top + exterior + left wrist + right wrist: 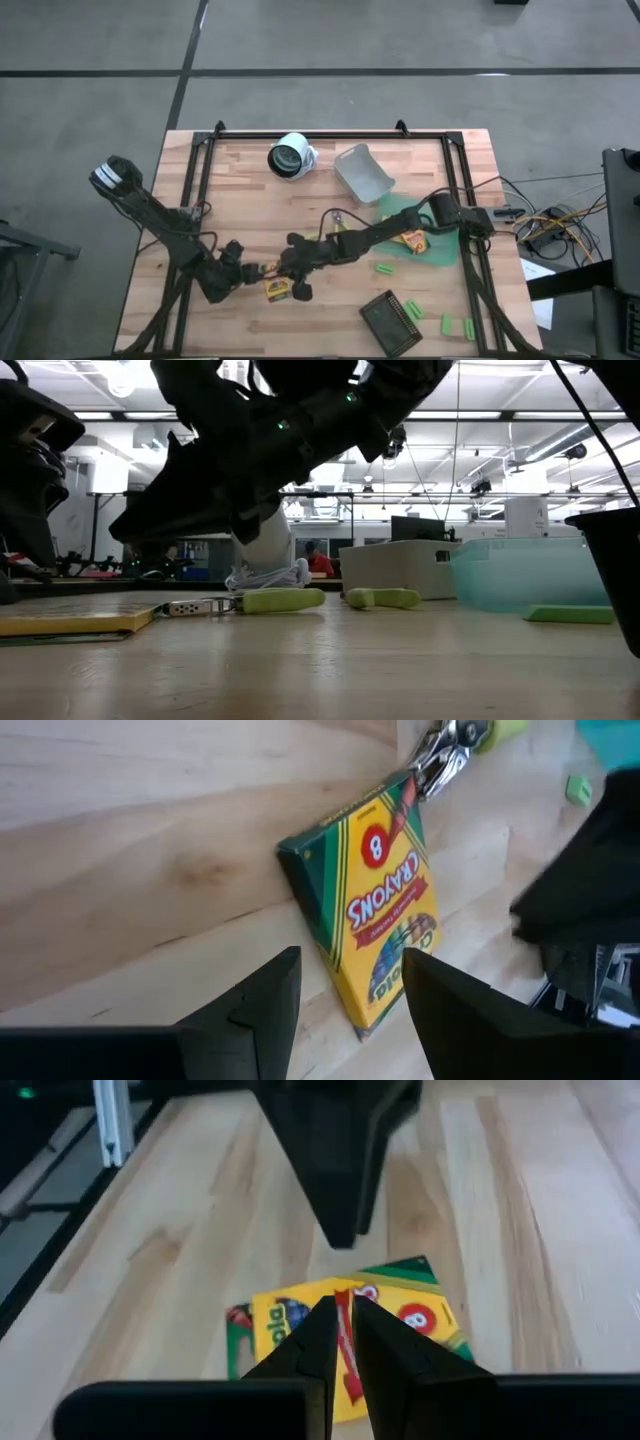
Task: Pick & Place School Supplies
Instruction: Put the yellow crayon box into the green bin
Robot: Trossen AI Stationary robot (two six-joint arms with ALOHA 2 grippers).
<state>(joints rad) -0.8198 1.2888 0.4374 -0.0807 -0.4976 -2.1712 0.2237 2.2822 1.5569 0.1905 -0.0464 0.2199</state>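
A yellow crayon pack [278, 290] with green edges lies flat on the wood near the table's near edge; it also shows as the pack [375, 910], the pack [340, 1335] and the pack [70, 622]. My left gripper [350, 1010] is open and hovers at the pack's one end, a finger on either side. My right gripper [340, 1335] is shut, its tips over the pack's middle, facing the left gripper [340, 1170]. In the low view both hang above the table. A second pack [412, 240] lies on the green bin. Two yellow-handled tools [270, 600] [385, 597] lie flat; one tool [450, 745] lies just beyond the pack.
A dark tray [385, 318] sits near the near edge, with green blocks [385, 268] [446, 323] scattered around it. The grey bin [362, 172] and a white round object [290, 157] stand toward the far edge. The green bin [430, 235] lies under the right arm.
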